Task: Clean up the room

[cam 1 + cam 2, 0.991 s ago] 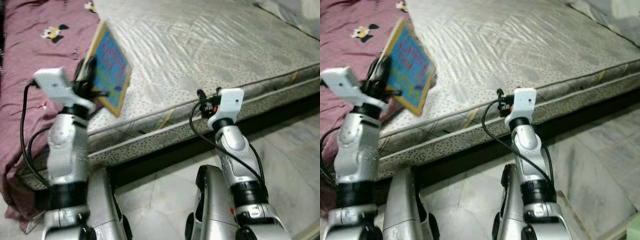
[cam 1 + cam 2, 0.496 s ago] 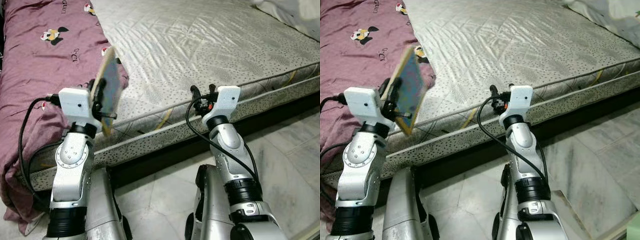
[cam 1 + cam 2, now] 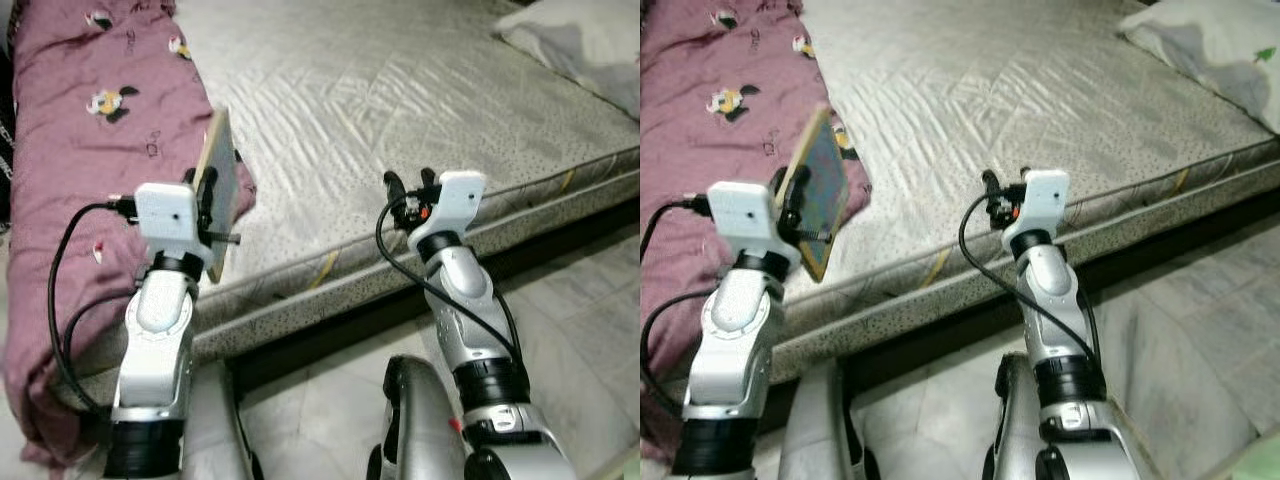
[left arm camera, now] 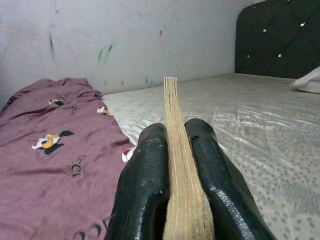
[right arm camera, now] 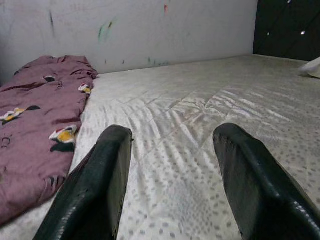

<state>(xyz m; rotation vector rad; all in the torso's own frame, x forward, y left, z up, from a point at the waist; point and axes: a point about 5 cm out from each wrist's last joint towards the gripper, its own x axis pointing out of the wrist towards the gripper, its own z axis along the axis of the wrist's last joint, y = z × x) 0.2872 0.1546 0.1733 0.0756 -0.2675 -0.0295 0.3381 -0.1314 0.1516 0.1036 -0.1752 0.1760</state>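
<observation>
The book (image 3: pixel 218 195) stands nearly edge-on to the head camera, so its cover is a blurred blue-green sliver in the right eye view and nothing printed on it can be read. In the left wrist view its lower end is cut off by the picture's edge, between the two black fingers (image 4: pixel 142 190). The left gripper (image 3: pixel 205 205) is largely hidden behind its white wrist housing. The pillow (image 3: pixel 1215 50) runs out of frame at the corner. The maroon blanket (image 3: pixel 90 150) is cropped at the side, and its small cartoon prints are too small to identify.
</observation>
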